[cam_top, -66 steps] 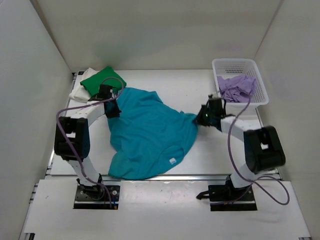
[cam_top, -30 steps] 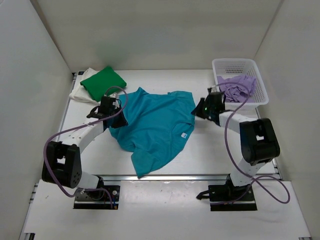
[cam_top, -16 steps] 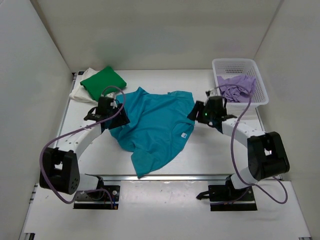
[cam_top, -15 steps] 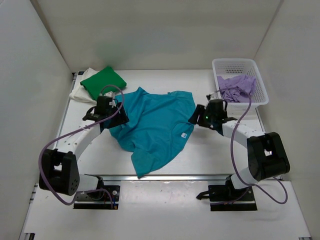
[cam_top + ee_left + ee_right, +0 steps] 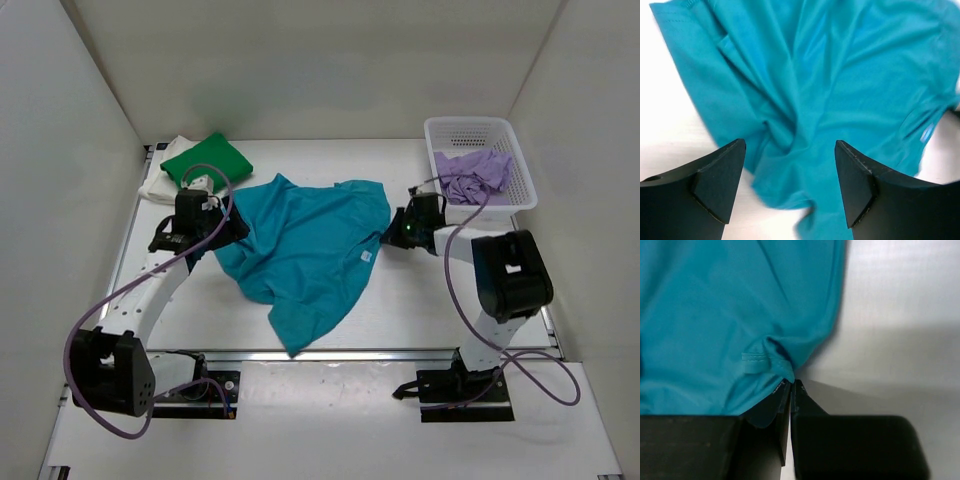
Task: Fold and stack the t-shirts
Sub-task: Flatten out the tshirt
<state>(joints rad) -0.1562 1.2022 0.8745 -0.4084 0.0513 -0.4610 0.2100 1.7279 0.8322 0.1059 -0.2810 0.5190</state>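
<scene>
A teal t-shirt lies spread and creased in the middle of the table, its white neck label facing up. My left gripper hangs open over the shirt's left edge, and the teal cloth lies loose under its fingers. My right gripper is shut at the shirt's right edge. There the teal hem puckers into its closed tips. A folded green t-shirt lies on a cream-white one at the back left. A lilac t-shirt is crumpled in the basket.
The white mesh basket stands at the back right corner, close behind my right arm. White walls close in the table on three sides. A metal rail runs along the near edge.
My left gripper has opened, let go of the shirt's left side and drawn back to the left. My right gripper opened and shut again on the right edge. The shirt shifted a good deal.
</scene>
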